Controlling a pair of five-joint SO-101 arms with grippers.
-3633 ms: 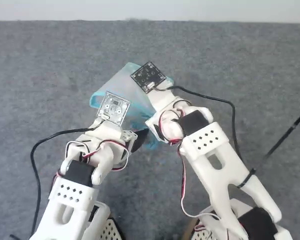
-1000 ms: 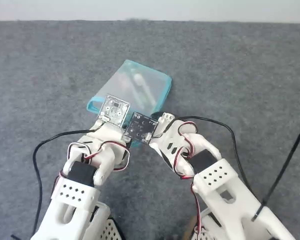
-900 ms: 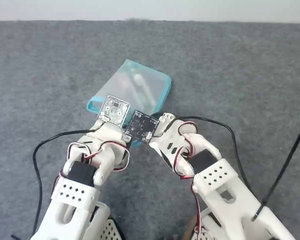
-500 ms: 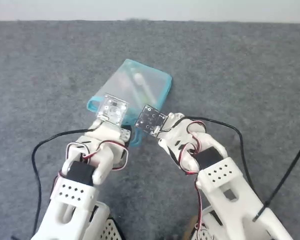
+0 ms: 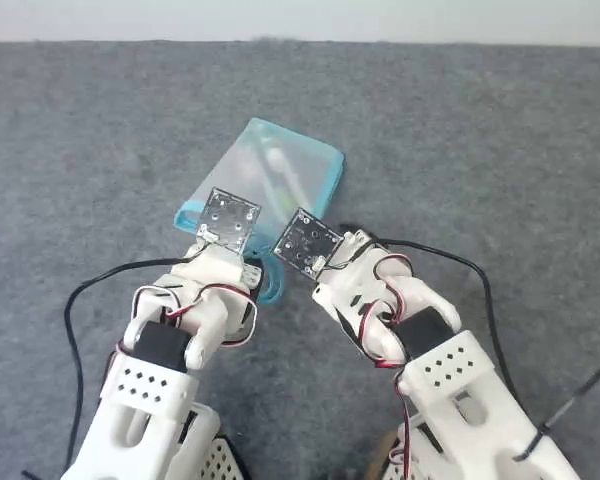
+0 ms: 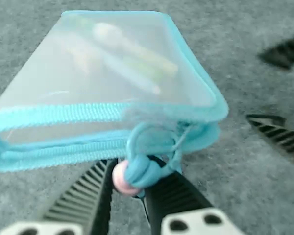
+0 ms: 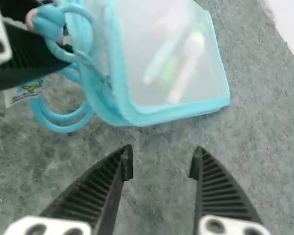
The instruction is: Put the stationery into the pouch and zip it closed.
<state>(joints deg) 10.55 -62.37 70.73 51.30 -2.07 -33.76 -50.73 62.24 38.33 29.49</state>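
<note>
The clear pouch with light-blue trim lies flat on the grey table, with several pens inside it. My left gripper is at the pouch's near corner, shut on the zip pull, a blue cord knot with a pink bead. The trimmed zip edge faces it. My right gripper hangs open just off the same end of the pouch, with bare table between its fingers. The pull's cord loop lies on the table beside it.
Grey carpet-like table stretches all round the pouch, with a pale wall edge at the far side. Black cables trail from both arms near the front. The two wrists sit close together.
The right arm has drawn back from over the pouch to its near end and then shifted a little right. The left gripper has closed on the zip pull.
</note>
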